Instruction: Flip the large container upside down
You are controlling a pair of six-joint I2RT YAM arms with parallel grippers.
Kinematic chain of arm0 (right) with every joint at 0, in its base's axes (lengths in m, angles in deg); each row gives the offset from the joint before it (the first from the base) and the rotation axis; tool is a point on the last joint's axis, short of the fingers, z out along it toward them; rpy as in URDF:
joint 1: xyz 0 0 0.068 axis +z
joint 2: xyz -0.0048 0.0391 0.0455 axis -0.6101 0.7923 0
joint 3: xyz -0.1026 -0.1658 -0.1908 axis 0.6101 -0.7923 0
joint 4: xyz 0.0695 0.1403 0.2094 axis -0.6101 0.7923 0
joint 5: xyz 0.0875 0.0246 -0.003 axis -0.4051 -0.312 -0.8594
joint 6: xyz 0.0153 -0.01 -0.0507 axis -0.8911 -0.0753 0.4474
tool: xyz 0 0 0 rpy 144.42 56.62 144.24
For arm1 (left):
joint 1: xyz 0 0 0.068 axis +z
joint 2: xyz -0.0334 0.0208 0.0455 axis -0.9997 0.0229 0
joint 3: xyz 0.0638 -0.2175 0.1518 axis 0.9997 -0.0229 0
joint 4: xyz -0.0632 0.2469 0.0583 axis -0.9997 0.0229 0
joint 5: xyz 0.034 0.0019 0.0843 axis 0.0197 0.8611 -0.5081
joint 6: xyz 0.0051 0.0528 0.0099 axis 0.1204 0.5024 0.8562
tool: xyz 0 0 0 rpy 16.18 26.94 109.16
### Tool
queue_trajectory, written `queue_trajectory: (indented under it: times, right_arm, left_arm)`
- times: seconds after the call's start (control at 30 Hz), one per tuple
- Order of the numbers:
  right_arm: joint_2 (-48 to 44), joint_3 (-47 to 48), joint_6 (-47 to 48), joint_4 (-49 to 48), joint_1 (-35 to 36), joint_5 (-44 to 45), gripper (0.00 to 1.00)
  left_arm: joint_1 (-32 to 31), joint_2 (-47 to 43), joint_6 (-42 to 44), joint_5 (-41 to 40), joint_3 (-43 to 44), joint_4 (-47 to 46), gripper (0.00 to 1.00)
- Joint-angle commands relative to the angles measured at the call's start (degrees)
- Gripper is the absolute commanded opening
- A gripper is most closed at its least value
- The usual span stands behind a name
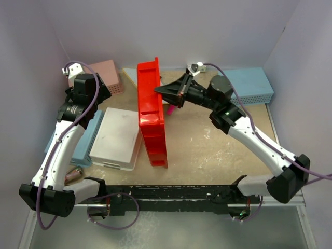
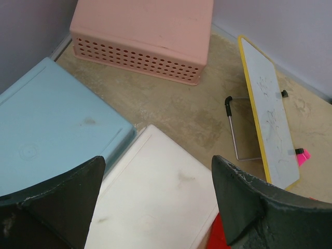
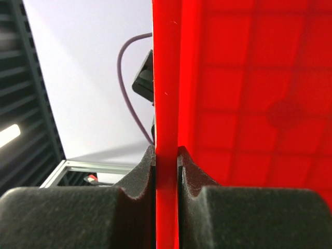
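At the middle of the table [image 1: 207,150], the large container [image 1: 153,119] stands on edge, its rim clamped by the right end effector [image 3: 166,161]. The left end effector [image 2: 158,174] hangs open, holding nothing. The flip looks half done. Next it needs tipping past upright, open side down.

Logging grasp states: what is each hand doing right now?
Left hand: open, holding nothing.
Right hand: closed on the rim of the big glossy red plastic tray.

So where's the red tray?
In the top view, the red tray stands on edge mid-table, right of the white bin, pinched by the right gripper.
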Motion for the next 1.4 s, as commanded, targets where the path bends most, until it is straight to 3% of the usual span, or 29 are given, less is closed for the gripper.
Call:
queue_trajectory:
  times: [0.0, 0.1, 0.23, 0.37, 0.5, 0.63, 0.83, 1.0, 1.2, 1.37]
  right_arm:
    - [-6.9, -5.4, -1.7, -2.6, -5.2, -4.0, 0.00]
    - [-10.4, -9.7, -1.5, -1.5, -10.8, -8.9, 0.00]
    - [-13.3, -17.4, -3.1, -7.0, -17.7, -16.9, 0.00]
    - [-13.0, -20.1, -0.1, -9.7, -25.2, -32.3, 0.03]
    - [-14.7, -20.2, 15.1, 6.3, -31.0, -41.3, 0.11]
    - [-14.2, -17.0, 37.3, 32.6, -37.6, -44.7, 0.20]
    - [-12.1, -12.3, 51.2, 50.3, -40.9, -38.2, 0.29]
    - [-8.5, -2.7, 63.2, 65.6, -43.0, -26.5, 0.36]
    - [-8.4, 0.5, 64.0, 68.0, -44.7, -18.8, 0.40]
    - [-8.4, 2.8, 65.2, 70.8, -45.9, -11.0, 0.41]
  left_arm:
    - [0.4, -0.6, 0.7, 0.3, 2.1, -1.5, 0.81]
    - [0.4, -0.2, 0.7, 0.9, 2.2, -1.9, 0.81]
    - [0.4, 0.3, 0.7, 1.5, 2.6, -2.3, 0.81]
    - [0.4, 0.1, 0.9, 1.3, 2.5, -2.3, 0.81]
    - [0.4, 0.2, 1.1, 1.5, 2.0, -2.3, 0.81]
    - [0.4, 0.4, 1.1, 1.8, 1.6, -2.7, 0.81]
    - [0.4, 1.0, 0.8, 4.5, 0.7, -3.4, 0.81]
    - [0.4, 0.1, 0.3, 9.2, -1.7, -4.1, 0.81]
    - [-0.3, -2.4, -1.4, 24.5, -10.0, -7.2, 0.80]
    - [-8.4, -3.8, -3.2, 23.5, -15.8, -8.7, 0.80]
